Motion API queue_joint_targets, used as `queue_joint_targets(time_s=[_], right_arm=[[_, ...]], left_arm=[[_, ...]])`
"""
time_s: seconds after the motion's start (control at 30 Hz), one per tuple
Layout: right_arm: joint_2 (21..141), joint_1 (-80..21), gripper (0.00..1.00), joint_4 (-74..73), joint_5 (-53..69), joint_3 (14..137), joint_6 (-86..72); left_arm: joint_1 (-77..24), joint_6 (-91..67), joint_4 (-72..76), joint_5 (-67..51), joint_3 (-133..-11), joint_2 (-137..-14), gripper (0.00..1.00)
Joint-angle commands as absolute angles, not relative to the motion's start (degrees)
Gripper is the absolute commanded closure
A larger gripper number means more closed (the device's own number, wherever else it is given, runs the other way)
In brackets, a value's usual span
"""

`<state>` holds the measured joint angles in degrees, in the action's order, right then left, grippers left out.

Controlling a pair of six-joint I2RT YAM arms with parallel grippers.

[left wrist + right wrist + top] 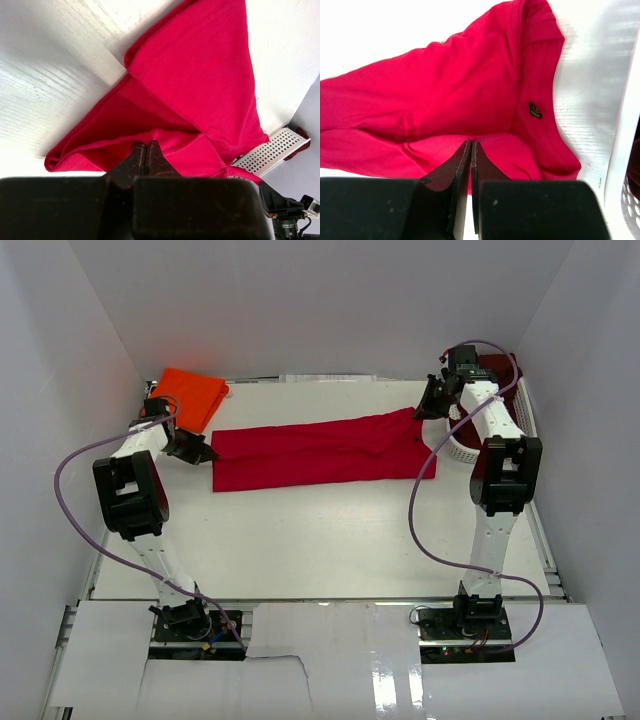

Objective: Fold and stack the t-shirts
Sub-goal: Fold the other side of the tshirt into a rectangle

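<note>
White walls close in a white worktop (320,550) with a faintly ribbed, glossy surface. Across its far half lies the red t-shirt (320,453), bright crimson soft knit, folded lengthwise into a long band that runs from left to right. Its collar end is on the right, where the ribbed neckline and stitched hems show. Inside the neck sits a small black label (535,111) with yellowish print too small to read.

The left pincer (146,150) has its black fingers pressed together on the layered fold at the shirt's left end. The right pincer (470,147) is likewise pressed together, pinching a raised ridge of the red cloth near the collar.

At the back left corner the orange t-shirt (190,395) lies folded into a compact slab. At the back right stands a white plastic basket (272,150) with perforated walls, and the maroon t-shirt (503,367) shows as dark cloth at its top, mostly hidden by the right arm.
</note>
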<state>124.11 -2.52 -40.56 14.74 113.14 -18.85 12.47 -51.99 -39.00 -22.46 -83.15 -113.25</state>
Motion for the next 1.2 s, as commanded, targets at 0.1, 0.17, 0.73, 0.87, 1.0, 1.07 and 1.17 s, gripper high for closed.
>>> queue_joint_targets(time_s=[0.1,0.17,0.73,0.87,1.0,1.07,1.17], right_arm=[[124.9,-2.1,0.92,-39.6,14.6,115.8,-18.6],[124.8,-2.1,0.92,-39.6,14.6,115.9,-18.7],[122.9,-1.3,0.92,-39.6,14.6,115.9,-18.7],[123.4,-1.2,0.92,-39.6,14.8,116.6,-18.8],[124.5,-1.1,0.92,-39.6,15.0,117.4,-19.0],[125.0,-1.2,0.92,-39.6,14.9,117.9,-19.1],[125.8,-1.2,0.92,-39.4,15.0,118.7,-19.2]], left_arm=[[12.5,-52.4,-39.8,-21.8,-85.0,-112.0,1.00],[12.5,-52.6,-40.0,-21.9,-85.1,-111.6,1.00],[13.7,-52.6,-41.1,-21.4,-84.5,-109.6,1.00],[14.0,-52.6,-41.2,-21.8,-84.6,-110.0,1.00],[14.2,-52.6,-41.1,-21.5,-84.6,-110.4,1.00],[14.2,-52.6,-41.2,-21.5,-84.7,-110.7,1.00],[14.6,-52.6,-41.2,-21.6,-84.8,-111.1,1.00]])
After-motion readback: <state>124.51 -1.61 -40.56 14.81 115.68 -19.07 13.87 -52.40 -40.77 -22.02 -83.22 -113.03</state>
